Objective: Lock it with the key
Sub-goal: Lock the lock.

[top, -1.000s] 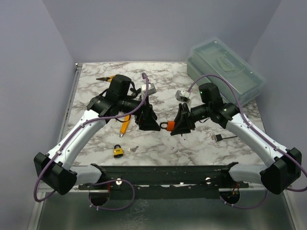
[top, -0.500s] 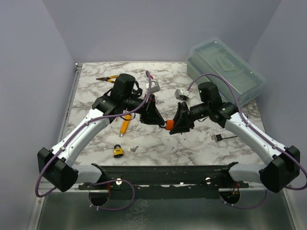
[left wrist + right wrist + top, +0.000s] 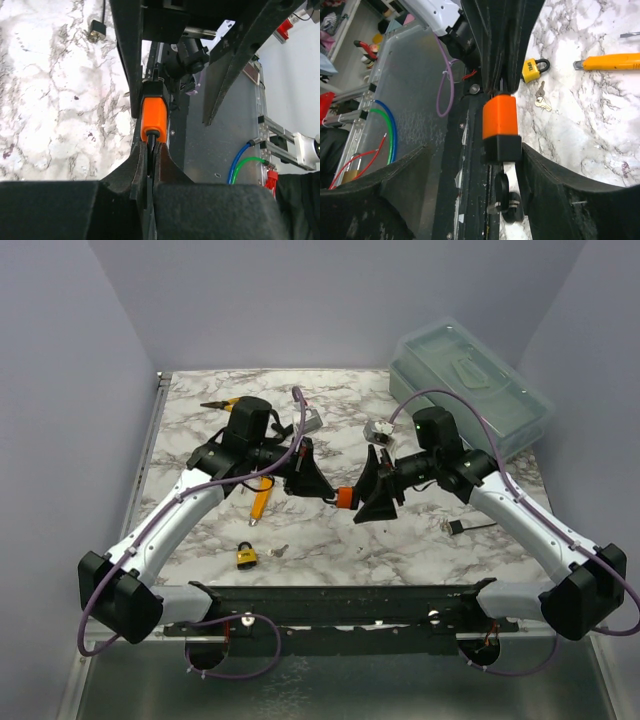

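An orange padlock (image 3: 346, 497) with a black base hangs in mid-air between the two arms. My left gripper (image 3: 325, 490) is shut on it: in the left wrist view the fingertips (image 3: 150, 146) pinch the dark shackle at the top of the orange padlock (image 3: 153, 117). My right gripper (image 3: 368, 490) stands open around the lock's base. In the right wrist view the orange padlock (image 3: 500, 117) lies close against one finger, and the right gripper (image 3: 472, 150) has a wide gap on the other side. A key (image 3: 506, 192) with a black head sticks out of the base.
A yellow padlock (image 3: 246, 556) with loose keys (image 3: 279, 550) lies near the front left. A yellow-handled tool (image 3: 260, 502) and pliers (image 3: 222, 404) lie under and behind the left arm. A pale green toolbox (image 3: 470, 390) stands back right. A small black item (image 3: 462, 527) lies right.
My left gripper moved in and closed on the orange padlock's shackle. My right gripper, earlier closed at the lock's base, has opened.
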You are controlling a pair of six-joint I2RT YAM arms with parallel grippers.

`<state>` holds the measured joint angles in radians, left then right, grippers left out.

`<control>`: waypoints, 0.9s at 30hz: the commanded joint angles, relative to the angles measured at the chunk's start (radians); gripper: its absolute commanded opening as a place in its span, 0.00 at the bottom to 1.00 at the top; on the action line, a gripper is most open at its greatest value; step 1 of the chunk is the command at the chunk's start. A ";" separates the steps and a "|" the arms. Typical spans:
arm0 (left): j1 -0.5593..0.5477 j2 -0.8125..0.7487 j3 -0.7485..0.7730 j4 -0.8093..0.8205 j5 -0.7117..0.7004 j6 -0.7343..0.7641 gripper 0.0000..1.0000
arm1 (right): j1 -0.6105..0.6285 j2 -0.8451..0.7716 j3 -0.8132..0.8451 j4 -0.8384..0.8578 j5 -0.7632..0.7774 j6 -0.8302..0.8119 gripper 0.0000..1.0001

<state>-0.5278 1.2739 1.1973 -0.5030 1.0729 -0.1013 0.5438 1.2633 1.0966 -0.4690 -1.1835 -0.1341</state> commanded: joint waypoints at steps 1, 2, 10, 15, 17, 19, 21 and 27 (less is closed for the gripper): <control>0.056 -0.063 -0.023 -0.001 0.025 0.019 0.00 | 0.002 -0.004 0.030 -0.089 0.045 0.008 0.72; 0.059 -0.069 -0.026 -0.012 0.027 0.032 0.00 | 0.002 -0.006 0.032 -0.102 0.053 -0.001 0.71; 0.060 -0.093 -0.018 -0.139 0.016 0.167 0.00 | -0.001 0.003 0.075 -0.195 0.093 -0.095 0.49; 0.061 -0.091 -0.020 -0.150 0.019 0.183 0.00 | -0.001 0.006 0.079 -0.191 0.065 -0.105 0.44; 0.061 -0.084 -0.016 -0.149 0.026 0.183 0.00 | 0.000 0.012 0.078 -0.177 0.049 -0.103 0.41; 0.061 -0.079 -0.011 -0.150 0.028 0.182 0.00 | 0.000 0.021 0.078 -0.171 0.039 -0.101 0.38; 0.061 -0.076 -0.005 -0.150 0.027 0.183 0.00 | -0.001 0.030 0.080 -0.171 0.034 -0.101 0.37; 0.061 -0.073 0.001 -0.151 0.024 0.180 0.00 | 0.000 0.034 0.058 -0.158 0.040 -0.106 0.27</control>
<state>-0.4721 1.2037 1.1736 -0.6693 1.0775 0.0624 0.5430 1.2930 1.1492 -0.6296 -1.1137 -0.2295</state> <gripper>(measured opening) 0.046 0.315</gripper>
